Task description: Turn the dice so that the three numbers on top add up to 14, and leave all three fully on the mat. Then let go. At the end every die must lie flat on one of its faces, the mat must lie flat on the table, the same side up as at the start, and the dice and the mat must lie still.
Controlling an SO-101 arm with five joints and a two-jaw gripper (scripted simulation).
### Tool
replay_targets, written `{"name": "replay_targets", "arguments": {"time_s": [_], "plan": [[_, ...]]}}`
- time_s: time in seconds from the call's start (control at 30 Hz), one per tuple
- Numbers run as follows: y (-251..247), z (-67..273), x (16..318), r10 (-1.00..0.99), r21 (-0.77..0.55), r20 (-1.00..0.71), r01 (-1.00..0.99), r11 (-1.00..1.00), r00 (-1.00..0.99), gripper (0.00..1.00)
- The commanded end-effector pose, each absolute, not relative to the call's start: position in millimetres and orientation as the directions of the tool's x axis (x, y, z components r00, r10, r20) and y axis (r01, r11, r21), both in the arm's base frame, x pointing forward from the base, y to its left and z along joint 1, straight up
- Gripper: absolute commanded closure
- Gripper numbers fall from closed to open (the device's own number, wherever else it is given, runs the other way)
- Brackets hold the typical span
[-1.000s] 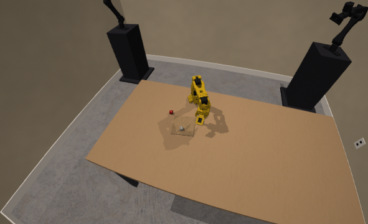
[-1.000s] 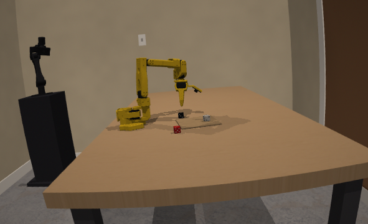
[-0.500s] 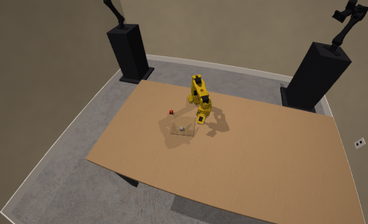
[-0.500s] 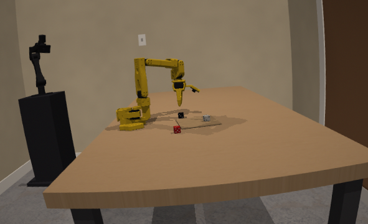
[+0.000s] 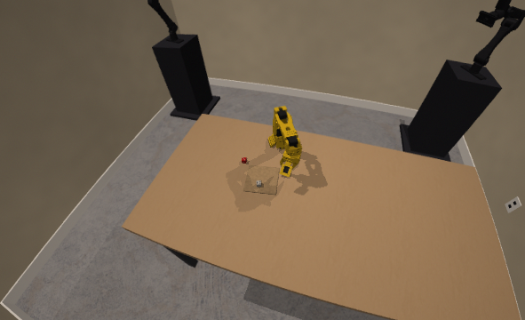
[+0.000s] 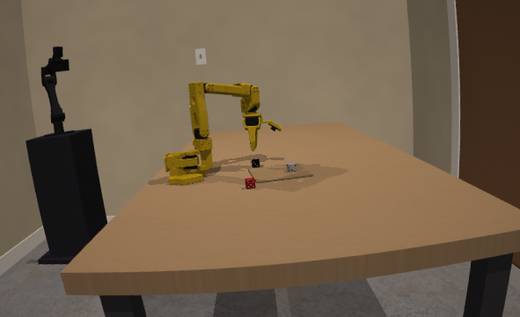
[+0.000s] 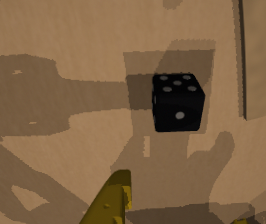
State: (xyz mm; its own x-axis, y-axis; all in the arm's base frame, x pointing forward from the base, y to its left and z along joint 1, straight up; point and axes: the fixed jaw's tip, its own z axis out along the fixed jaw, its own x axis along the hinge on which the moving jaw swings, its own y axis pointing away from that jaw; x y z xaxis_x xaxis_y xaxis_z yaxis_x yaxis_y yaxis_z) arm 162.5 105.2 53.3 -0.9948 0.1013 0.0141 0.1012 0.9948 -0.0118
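Note:
The black die (image 6: 255, 163) (image 7: 178, 102) lies flat on the table beside the mat (image 5: 266, 172) (image 6: 277, 177) (image 7: 264, 60). In the wrist view its top shows one pip and the side facing the camera shows five. The arm hides it in the top view. The white die (image 5: 258, 183) (image 6: 291, 167) sits on the mat; its top number is too small to read. The red die (image 5: 244, 160) (image 6: 250, 183) lies on the table off the mat; its top is unreadable. My gripper (image 6: 267, 139) (image 7: 199, 171) is open and empty, above the black die.
The wooden table (image 5: 355, 222) (image 6: 330, 220) carries the arm's base (image 6: 186, 178) near its edge. Arm shadows fall across the mat and table. Two dark pedestals (image 5: 184, 76) (image 5: 450, 111) with black arms stand on the floor beyond the table.

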Motion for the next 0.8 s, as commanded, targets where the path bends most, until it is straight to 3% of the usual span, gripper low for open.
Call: {"name": "replay_targets", "arguments": {"time_s": [0.0, 0.77], "plan": [[109.8, 62.4, 166.2, 0.105, 0.031, -0.041, 0.104, 0.994, -0.994, 0.72], [110.2, 57.9, 166.9, 0.105, 0.031, -0.041, 0.104, 0.994, -0.994, 0.72]]}}
